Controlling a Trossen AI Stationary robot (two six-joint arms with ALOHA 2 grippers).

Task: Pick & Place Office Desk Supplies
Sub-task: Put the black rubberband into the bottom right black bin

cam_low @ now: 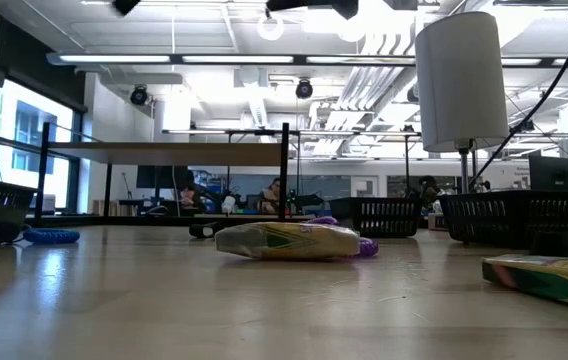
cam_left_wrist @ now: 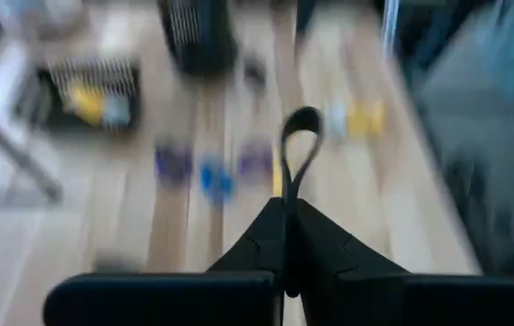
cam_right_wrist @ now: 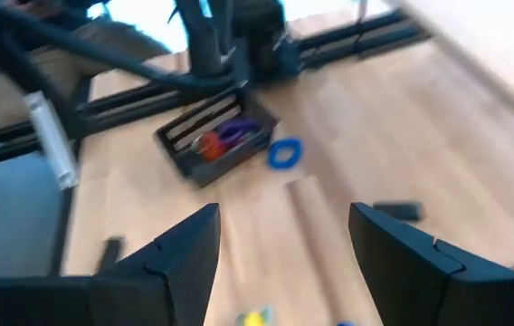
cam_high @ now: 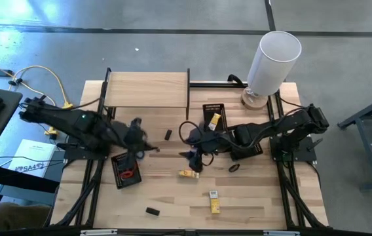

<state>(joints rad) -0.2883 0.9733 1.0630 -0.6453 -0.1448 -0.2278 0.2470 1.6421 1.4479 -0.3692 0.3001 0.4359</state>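
The left gripper (cam_left_wrist: 286, 213) pinches a black loop (cam_left_wrist: 299, 145) above the table (cam_high: 258, 203); the right gripper (cam_right_wrist: 284, 237) hangs partly open mid-table.

The left arm is extended from the bench's left side toward centre. Its hand (cam_high: 139, 139) is held with both fingers (cam_left_wrist: 266, 244) pressed together on a thin black loop (cam_left_wrist: 299, 145). The right arm is reached in from the right side. Its hand (cam_high: 196, 156) is held with fingers (cam_right_wrist: 189, 249) partly spread, nothing between them.
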